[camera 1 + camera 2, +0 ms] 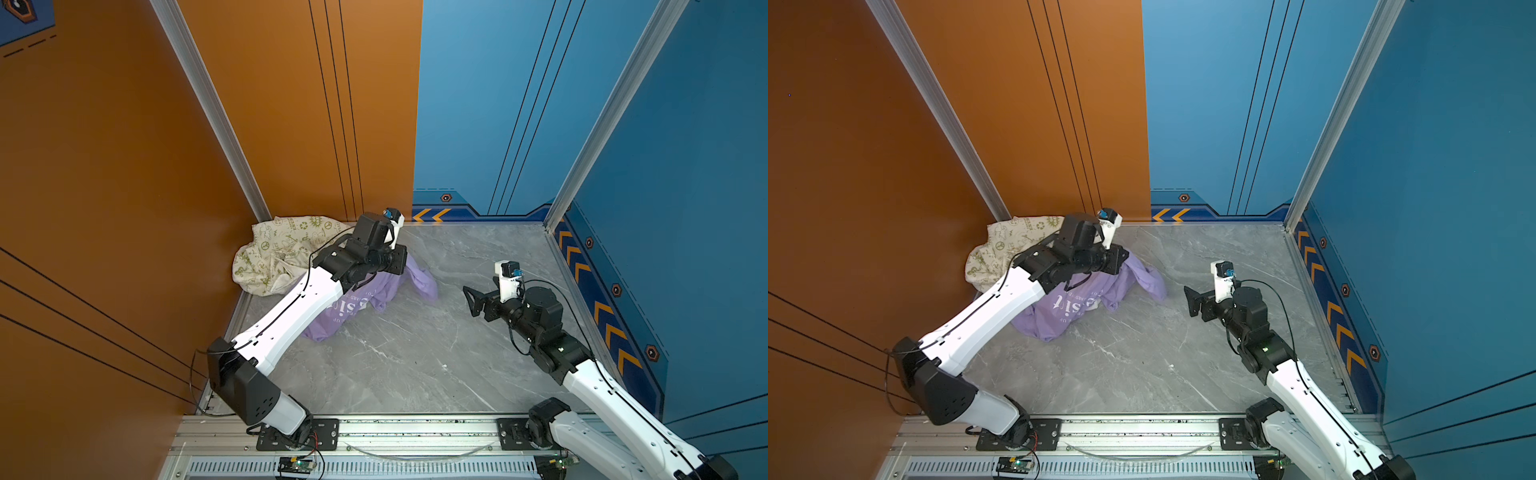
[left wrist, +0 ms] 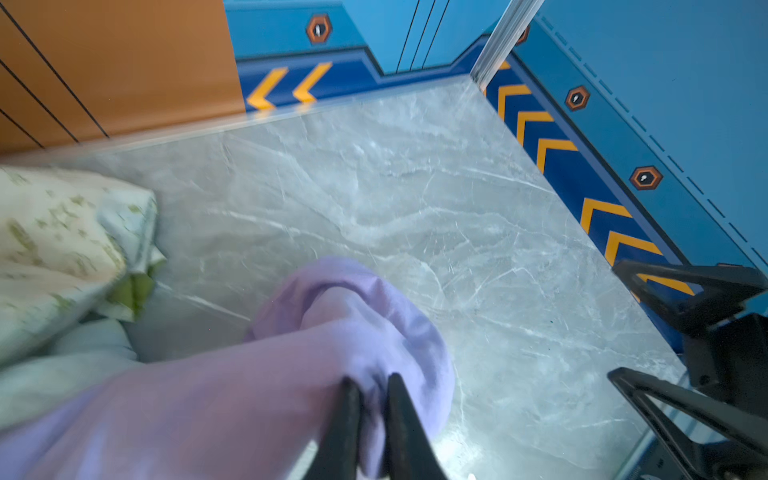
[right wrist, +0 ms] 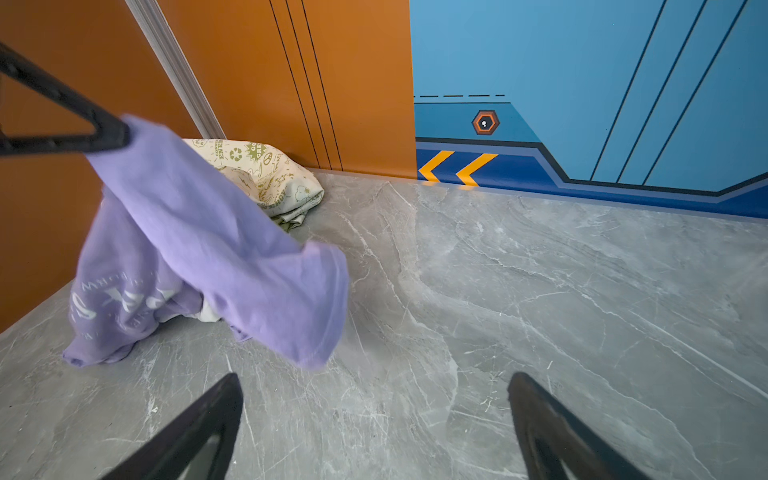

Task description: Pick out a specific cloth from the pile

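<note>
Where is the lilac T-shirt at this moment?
In both top views the lilac T-shirt lies left of centre on the grey table, beside the cream printed cloth, with one end pinched in the left tool.

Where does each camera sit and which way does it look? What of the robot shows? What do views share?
Top view: high at the near side, looking down on the table; both arms show, left arm above the lilac T-shirt.
Top view: alongside, same direction, same arms; right gripper open.
Left wrist: on its arm, looking past the left gripper pinching the T-shirt, toward the far right corner.
Right wrist: on its arm, looking between its open fingers at bare grey table.
Shared: all show the T-shirt.
</note>
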You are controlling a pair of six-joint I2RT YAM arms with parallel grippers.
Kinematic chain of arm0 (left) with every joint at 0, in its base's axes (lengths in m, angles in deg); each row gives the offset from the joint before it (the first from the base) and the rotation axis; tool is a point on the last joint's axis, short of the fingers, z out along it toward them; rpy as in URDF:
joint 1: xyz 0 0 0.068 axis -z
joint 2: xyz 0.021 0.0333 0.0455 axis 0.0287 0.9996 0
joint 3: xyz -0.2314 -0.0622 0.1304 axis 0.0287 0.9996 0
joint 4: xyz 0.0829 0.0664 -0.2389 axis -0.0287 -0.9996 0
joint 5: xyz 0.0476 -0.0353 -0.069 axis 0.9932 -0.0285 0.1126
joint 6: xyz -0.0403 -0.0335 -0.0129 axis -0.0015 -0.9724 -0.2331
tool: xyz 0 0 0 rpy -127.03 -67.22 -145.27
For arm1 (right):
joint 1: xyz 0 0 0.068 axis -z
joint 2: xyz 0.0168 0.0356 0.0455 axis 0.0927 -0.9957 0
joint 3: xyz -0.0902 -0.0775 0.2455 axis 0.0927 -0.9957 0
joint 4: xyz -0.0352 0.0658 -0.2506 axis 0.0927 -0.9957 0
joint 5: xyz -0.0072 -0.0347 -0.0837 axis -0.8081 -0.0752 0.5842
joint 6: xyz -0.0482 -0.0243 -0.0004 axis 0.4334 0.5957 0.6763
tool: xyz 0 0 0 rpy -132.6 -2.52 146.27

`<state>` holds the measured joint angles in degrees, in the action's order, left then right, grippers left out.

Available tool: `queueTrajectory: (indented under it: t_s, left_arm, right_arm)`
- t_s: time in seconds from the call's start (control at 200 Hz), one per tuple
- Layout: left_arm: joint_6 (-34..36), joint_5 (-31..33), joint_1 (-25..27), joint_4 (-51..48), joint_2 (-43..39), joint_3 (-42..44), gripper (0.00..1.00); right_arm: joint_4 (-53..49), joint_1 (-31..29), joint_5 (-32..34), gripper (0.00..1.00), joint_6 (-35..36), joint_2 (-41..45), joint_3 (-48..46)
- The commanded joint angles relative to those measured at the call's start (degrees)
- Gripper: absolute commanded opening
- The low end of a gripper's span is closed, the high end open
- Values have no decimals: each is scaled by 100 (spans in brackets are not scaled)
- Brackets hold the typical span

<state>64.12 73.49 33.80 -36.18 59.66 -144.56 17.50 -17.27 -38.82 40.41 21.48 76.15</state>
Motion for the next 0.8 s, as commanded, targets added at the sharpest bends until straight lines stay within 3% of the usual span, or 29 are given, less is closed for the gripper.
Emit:
queueTrajectory:
  t_s: [0.0,0.095,0.2,0.41,0.631,0.796]
  left_arm:
    - [369,456,41,-506,15,30,42]
    - [354,763,22,-505,-266,221,76]
    - [277,1135,-93,-501,-726,473,92]
    - [-489,1332,-807,-411,-1869,1448,93]
    - [-1479,954,-1895,-382,-2929,2730,91]
    - [-2086,827,-2395,-381,-3415,3548,88]
  right_arm:
    - [140,150,183,100,-224,175,-152]
    - [213,293,166,100,-341,234,-239]
    - [346,422,15,100,-500,240,-324]
    - [534,465,-264,100,-610,76,-322]
    - [711,463,-406,100,-695,-115,-295]
    - [782,460,-466,100,-759,-208,-306]
